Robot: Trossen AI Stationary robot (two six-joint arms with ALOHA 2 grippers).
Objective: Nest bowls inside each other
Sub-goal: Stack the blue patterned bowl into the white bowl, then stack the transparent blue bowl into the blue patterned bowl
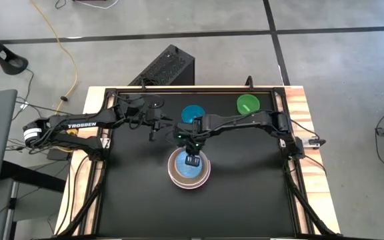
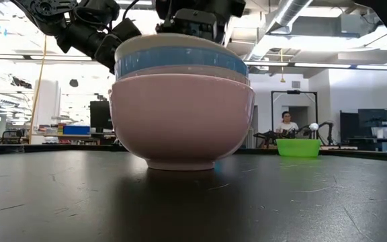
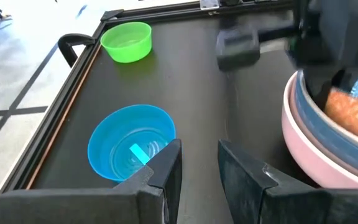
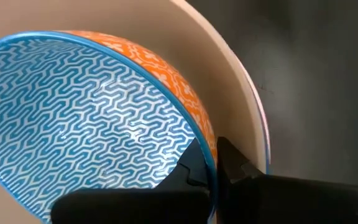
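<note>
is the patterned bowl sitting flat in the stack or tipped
Tipped. In the right wrist view the patterned bowl leans inside the beige bowl, its rim pinched by the right gripper.

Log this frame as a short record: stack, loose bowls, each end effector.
stack: pink bowl outermost at table centre, blue and cream bowls nested inside
being added: patterned blue-and-orange bowl, tilted inside the stack
right end effector: shut on the patterned bowl's rim
left end effector: open, holding nothing, beside the stack
loose bowls: blue bowl, green bowl
</note>
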